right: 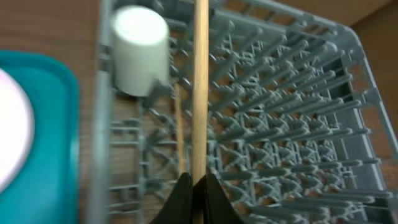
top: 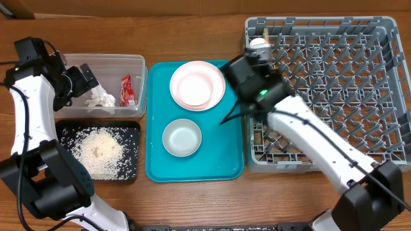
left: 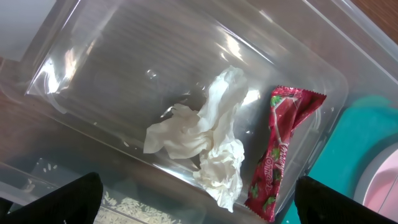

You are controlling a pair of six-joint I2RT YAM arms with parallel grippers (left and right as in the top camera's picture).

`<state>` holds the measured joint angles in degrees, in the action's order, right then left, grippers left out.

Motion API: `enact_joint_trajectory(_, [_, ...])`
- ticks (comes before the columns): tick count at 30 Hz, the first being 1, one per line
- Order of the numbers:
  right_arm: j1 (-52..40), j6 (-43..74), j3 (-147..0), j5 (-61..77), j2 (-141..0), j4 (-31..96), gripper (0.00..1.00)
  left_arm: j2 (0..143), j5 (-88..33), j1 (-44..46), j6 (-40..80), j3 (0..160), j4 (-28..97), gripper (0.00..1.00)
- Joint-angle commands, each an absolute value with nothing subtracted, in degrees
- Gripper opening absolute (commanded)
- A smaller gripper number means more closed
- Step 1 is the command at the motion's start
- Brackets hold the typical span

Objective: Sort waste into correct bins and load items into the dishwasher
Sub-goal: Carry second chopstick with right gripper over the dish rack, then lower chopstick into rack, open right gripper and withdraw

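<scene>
Wooden table (top: 192, 202), right jaws around 1 chopstick (right: 200, 87) above grey rack (top: 347, 96).

The wooden table (top: 192, 32) carries a clear tub (top: 109, 58), black tray (top: 131, 129), teal tray (top: 218, 154) and grey dish rack (top: 347, 77).

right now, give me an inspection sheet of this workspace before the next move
surface: wooden table, bare wood around the trays
job's things: tissue and red wrapper in clear tub; rice on black tray; pink plate and grey-white bowl on teal tray; white cup in grey rack; one chopstick held over the rack, a second chopstick apparently lying in it
clutter: nothing seen
grippers: left pincer open above the tub; right pincer shut on the chopstick
cables: black cable loops beside the right arm
surroundings: cardboard behind the rack
</scene>
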<state>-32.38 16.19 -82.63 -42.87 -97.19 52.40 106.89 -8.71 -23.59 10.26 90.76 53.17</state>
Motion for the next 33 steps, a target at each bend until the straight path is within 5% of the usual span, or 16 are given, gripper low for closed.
enact_joint_trajectory(1, [-27.6, 8.0, -83.9, -32.6, -96.2, 52.9, 0.04, 105.0, -8.4, -22.9, 9.2, 91.7, 53.3, 1.0])
enact_joint_trajectory(14, [-14.2, 4.2, -83.3, -7.9, -96.2, 53.0, 0.04, 105.0, -8.4, -22.9, 9.2, 91.7, 53.3, 1.0])
enact_joint_trajectory(33, [-13.8, 4.7, -81.4, -7.2, -99.1, 52.6, 0.05, 105.0, -8.4, -22.9, 9.2, 91.7, 53.3, 1.0])
